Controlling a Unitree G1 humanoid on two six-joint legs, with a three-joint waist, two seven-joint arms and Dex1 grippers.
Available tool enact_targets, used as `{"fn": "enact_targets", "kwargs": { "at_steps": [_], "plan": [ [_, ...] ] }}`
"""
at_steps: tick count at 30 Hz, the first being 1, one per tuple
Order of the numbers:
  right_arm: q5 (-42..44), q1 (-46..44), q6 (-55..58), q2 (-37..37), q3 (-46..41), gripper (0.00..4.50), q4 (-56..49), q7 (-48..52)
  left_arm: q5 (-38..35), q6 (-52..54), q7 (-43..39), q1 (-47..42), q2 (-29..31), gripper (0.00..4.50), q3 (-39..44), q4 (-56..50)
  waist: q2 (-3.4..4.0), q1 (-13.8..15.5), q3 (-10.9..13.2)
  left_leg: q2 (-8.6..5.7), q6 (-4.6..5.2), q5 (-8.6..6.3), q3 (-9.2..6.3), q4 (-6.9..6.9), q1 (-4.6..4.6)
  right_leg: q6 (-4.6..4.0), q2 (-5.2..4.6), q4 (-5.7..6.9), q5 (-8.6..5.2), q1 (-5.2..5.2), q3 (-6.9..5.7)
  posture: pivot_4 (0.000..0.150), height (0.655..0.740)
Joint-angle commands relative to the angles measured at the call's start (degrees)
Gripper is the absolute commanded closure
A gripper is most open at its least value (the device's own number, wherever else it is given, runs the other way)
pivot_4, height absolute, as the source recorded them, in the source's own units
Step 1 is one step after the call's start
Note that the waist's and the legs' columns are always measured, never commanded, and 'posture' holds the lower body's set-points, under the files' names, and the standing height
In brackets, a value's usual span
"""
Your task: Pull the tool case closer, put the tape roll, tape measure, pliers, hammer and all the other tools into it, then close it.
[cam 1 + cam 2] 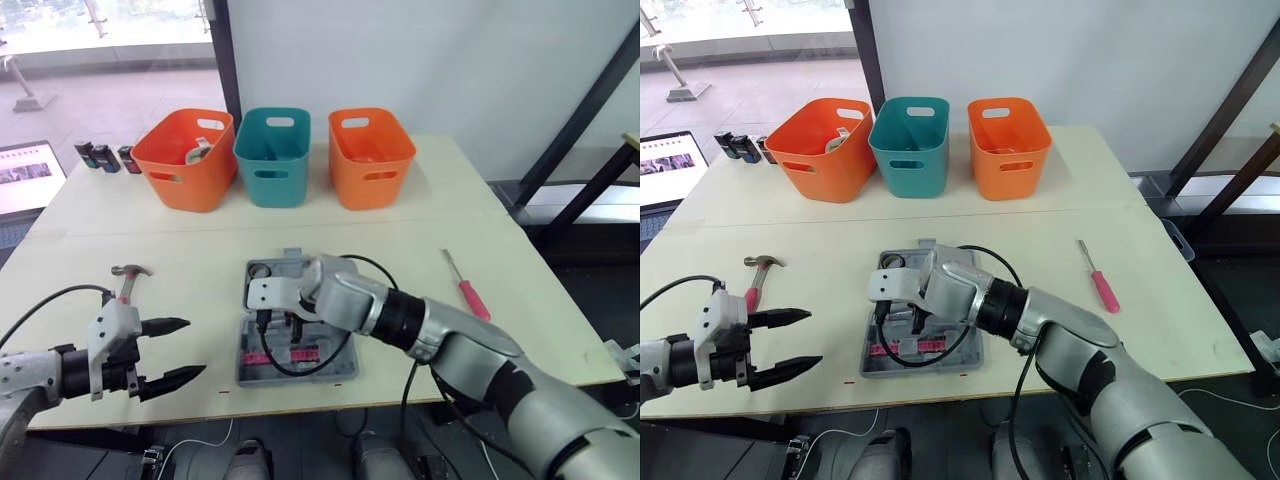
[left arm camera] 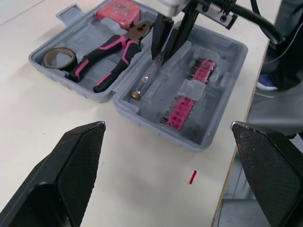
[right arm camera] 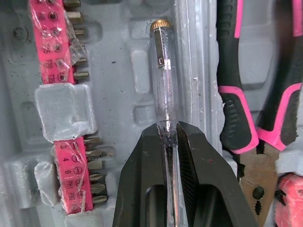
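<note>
1. Pinching the clear tester screwdriver [image 3: 161,71], the right gripper [image 3: 168,128] sits inside the open tool case [image 2: 156,133], beside the pliers [image 3: 232,104].
2. Spread wide, the left gripper [image 1: 196,347] hangs over the table [image 1: 200,235], near the hammer [image 1: 130,271].

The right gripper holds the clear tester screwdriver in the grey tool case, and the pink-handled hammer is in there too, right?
No: the pink-handled hammer lies on the pale table, outside the grey plastic tool case, as the left eye view shows. The right gripper does hold the clear tester screwdriver in the case.
</note>
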Motion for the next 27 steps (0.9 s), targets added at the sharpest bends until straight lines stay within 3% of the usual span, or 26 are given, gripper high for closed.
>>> {"fn": "enact_targets", "kwargs": {
  "at_steps": [1,27],
  "plan": [
    [-1.0,0.3,-1.5,1.7,-1.9,4.47,-0.4,-0.3,-0.7,0.0,0.2,-0.2,-0.1,0.0,0.8,-1.4,0.0,0.0,0.0,0.0,0.0,0.0,0.0,0.0,0.0,0.0,0.0,0.0,0.0,0.0,0.0,0.15,0.74],
    [-2.2,0.8,-0.6,3.0,-4.5,4.47,-2.8,0.6,-0.9,0.8,0.3,-1.2,-0.1,0.0,0.1,-1.4,-0.02,0.1,0.0,0.0,0.0,0.0,-0.01,0.03,0.0,0.01,0.01,0.01,0.0,0.02,-0.01,0.15,0.74]
  ]
}}
